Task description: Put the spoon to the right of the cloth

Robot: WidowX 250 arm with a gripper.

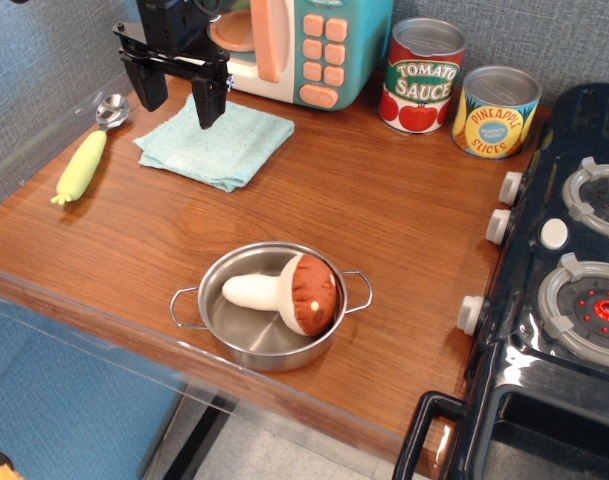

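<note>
The spoon (88, 155) lies on the wooden table at the far left, its shiny round bowl pointing to the back and its pale yellow-green corn-like handle pointing to the front. The light teal cloth (215, 142) lies folded to the right of the spoon. My gripper (179, 97) hangs over the back left of the table, above the cloth's back edge, between the spoon and the cloth. Its two black fingers are spread apart and hold nothing.
A steel pot (270, 310) with a brown-capped mushroom toy (294, 292) stands at the front middle. A toy microwave (304, 45) stands at the back. A tomato sauce can (422, 76) and a pineapple can (495, 112) stand at the back right. A toy stove (564, 280) fills the right side.
</note>
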